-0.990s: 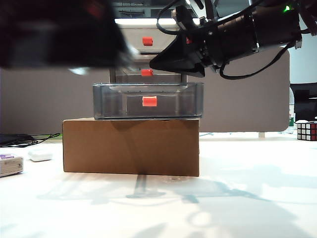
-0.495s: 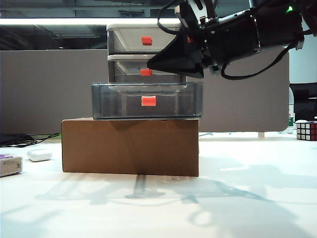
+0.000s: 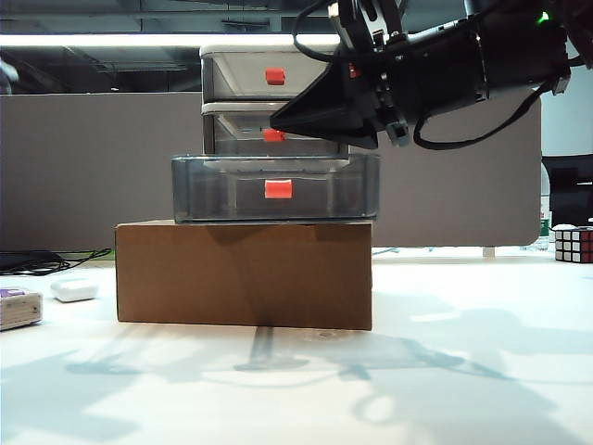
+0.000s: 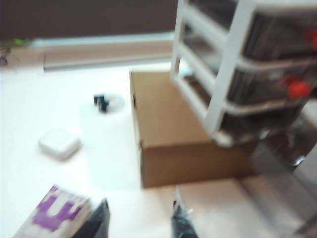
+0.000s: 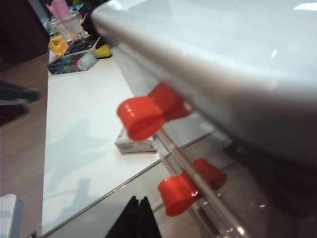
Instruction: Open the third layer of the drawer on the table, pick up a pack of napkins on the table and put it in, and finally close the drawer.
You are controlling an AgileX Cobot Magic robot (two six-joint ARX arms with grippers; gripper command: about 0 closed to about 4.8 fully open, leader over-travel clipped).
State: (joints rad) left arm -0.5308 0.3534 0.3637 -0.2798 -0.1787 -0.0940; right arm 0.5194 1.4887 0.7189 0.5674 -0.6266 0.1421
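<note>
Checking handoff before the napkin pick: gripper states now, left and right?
Left gripper: open, empty, above the table beside the pack of napkins.
Right gripper: shut, empty, at the drawer front.

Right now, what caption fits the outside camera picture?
Bottom drawer pulled open on the cardboard box; right pincer shut near the middle handle.

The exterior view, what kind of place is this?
Probably an office or lab workspace: a grey partition screen behind the white table, ceiling strip lights overhead, and a puzzle cube beside it.
</note>
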